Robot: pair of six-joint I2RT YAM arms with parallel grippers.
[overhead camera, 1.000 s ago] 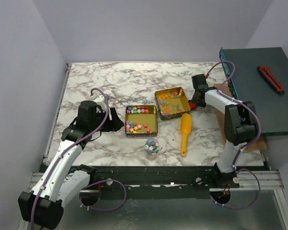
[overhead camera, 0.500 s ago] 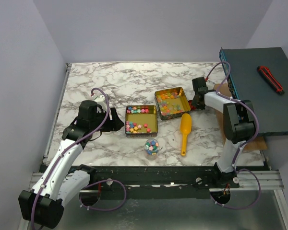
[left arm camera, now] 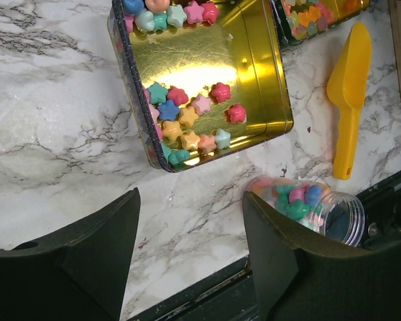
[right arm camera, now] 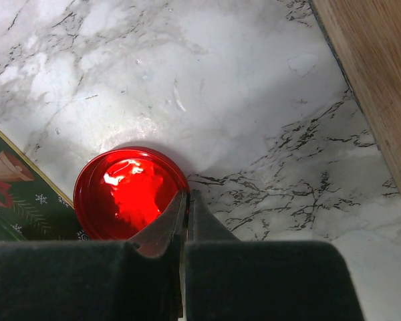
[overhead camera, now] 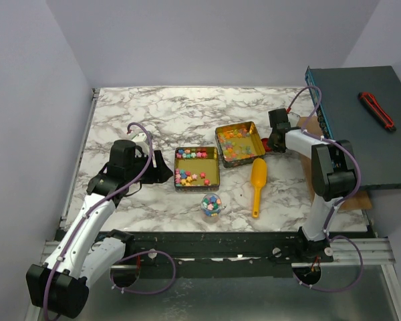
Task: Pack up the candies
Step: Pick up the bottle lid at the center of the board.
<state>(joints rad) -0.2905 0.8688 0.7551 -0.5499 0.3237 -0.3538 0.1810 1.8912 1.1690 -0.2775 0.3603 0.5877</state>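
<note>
candies [left arm camera: 187, 110] in gold tin [left arm camera: 264, 80], second tin [overhead camera: 260, 142] and small jar [left arm camera: 341, 217] on counter [left arm camera: 53, 87] | left pincer [left arm camera: 190, 221] open, empty, above counter near gold tin | right pincer [right arm camera: 185, 200] closed, tips at rim of red cap [right arm camera: 120, 200]

My right pincer [right arm camera: 184, 194] has moved down a little, over the red cap [right arm camera: 123, 194] beside the tin [right arm camera: 13, 194]. Its jaws stood apart a second ago and have now come together. The tips sit at the cap's right rim, and I can't tell whether they pinch it.
</note>
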